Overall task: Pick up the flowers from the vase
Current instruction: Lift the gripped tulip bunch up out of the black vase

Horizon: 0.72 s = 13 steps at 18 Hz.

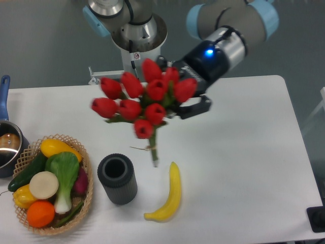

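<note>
The flowers (139, 101), a bunch of red tulip buds with green leaves and bound green stems, hang in the air above the table, stems pointing down toward the front. My gripper (179, 104) comes in from the upper right and is shut on the flowers just below the buds; its fingers are partly hidden by the blooms. The vase (117, 179), a short dark grey ribbed cylinder, stands upright and empty at the front, below and left of the stem ends.
A yellow banana (170, 195) lies right of the vase. A wicker basket (87, 179) with vegetables and fruit sits at the front left. A pot with a blue handle (6, 142) is at the left edge. The robot base (134, 35) stands at the back.
</note>
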Each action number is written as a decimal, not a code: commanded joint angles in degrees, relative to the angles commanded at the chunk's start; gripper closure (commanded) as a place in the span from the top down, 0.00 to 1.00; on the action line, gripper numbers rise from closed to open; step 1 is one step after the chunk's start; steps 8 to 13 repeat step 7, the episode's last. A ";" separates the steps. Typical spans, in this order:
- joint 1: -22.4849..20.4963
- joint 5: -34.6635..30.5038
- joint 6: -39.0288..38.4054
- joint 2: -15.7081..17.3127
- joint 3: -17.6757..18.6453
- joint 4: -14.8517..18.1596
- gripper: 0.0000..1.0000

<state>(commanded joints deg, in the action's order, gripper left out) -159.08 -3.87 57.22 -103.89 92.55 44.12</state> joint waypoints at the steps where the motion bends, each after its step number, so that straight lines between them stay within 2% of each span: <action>1: -0.09 -0.09 0.09 -0.35 0.00 -0.09 0.44; 4: -0.35 -0.09 0.62 -1.23 -1.14 -0.09 0.44; 13: -0.88 -0.18 0.70 -1.14 -0.53 0.00 0.44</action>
